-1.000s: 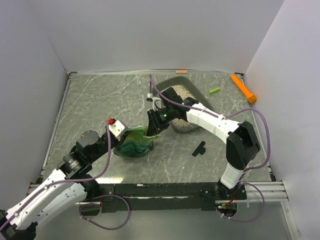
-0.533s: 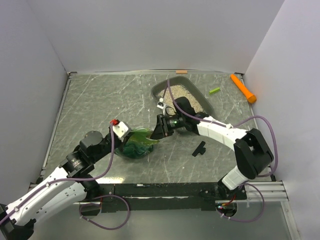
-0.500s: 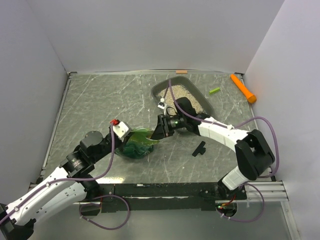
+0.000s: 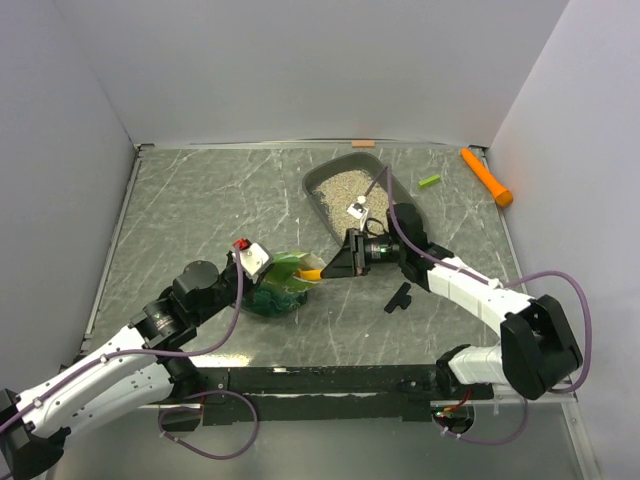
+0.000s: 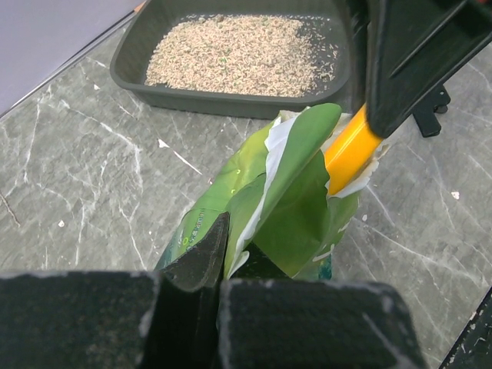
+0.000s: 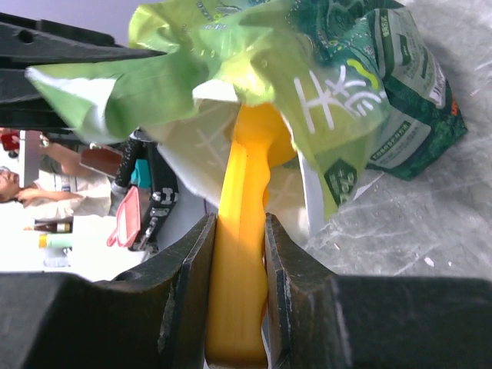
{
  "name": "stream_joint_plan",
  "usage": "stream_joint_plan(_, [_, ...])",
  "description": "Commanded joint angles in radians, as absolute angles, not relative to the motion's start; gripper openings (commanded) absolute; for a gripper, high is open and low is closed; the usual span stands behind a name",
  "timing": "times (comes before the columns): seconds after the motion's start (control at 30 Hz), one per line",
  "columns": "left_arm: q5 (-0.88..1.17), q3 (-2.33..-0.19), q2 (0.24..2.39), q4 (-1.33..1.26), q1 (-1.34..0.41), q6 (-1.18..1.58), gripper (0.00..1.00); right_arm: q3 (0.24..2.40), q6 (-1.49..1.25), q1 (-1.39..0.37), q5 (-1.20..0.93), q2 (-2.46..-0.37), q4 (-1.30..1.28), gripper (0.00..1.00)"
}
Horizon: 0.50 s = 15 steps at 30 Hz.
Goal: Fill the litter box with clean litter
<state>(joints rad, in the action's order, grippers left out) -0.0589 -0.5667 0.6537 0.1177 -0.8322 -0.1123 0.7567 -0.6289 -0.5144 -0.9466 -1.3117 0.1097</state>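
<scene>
The grey litter box (image 4: 314, 194) is holding pale beige litter (image 4: 347, 184). The right gripper (image 6: 238, 231) is pinching a yellow scoop (image 6: 247, 165); the left gripper (image 5: 233, 247) is clamping the green bag (image 5: 288, 192)'s edge.

We find the litter box (image 5: 231, 101) at the far middle of the counter (image 4: 200, 210), the clean litter (image 5: 246, 54) in it; the bag (image 4: 275, 288) lies nearer and leftward, the scoop (image 5: 350, 150) stuck into its mouth from the right.
</scene>
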Motion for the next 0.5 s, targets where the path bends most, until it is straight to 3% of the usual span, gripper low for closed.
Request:
stream_joint_plan(0.0, [-0.064,-0.572,0.683,0.117,-0.856,-0.11,0.01,0.71,-0.664,-0.471,-1.058,-1.204,0.183,0.0])
stream_joint_plan(0.47, [-0.089,-0.574,0.718,0.121,-0.873,-0.112,0.01,0.534,-0.784,-0.324,-1.106,-0.977,0.248,0.0])
